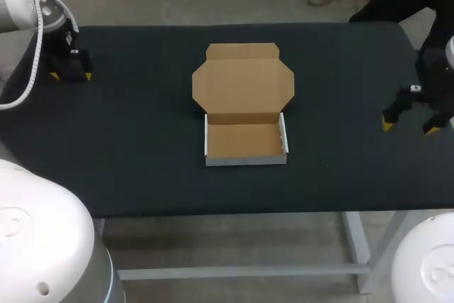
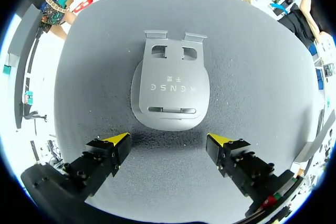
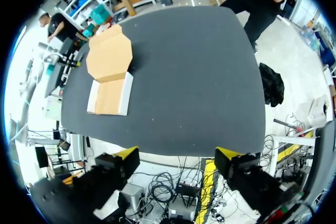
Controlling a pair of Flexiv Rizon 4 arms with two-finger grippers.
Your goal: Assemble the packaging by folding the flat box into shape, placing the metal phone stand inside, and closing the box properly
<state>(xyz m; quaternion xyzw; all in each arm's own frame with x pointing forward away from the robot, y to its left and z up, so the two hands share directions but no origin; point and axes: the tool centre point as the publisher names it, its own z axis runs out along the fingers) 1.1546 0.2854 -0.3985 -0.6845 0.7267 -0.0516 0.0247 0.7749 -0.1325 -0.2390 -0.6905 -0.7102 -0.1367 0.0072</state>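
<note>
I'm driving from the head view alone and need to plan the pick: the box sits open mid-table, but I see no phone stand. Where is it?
Observer: The left wrist view shows the metal phone stand lying flat on the table, just ahead of the left gripper.
Operator: Is it gripped?
Observer: No. The open fingers are short of it and touch nothing.
Operator: Which end faces the gripper?
Observer: The rounded base; the two hooked tabs point away.
</note>
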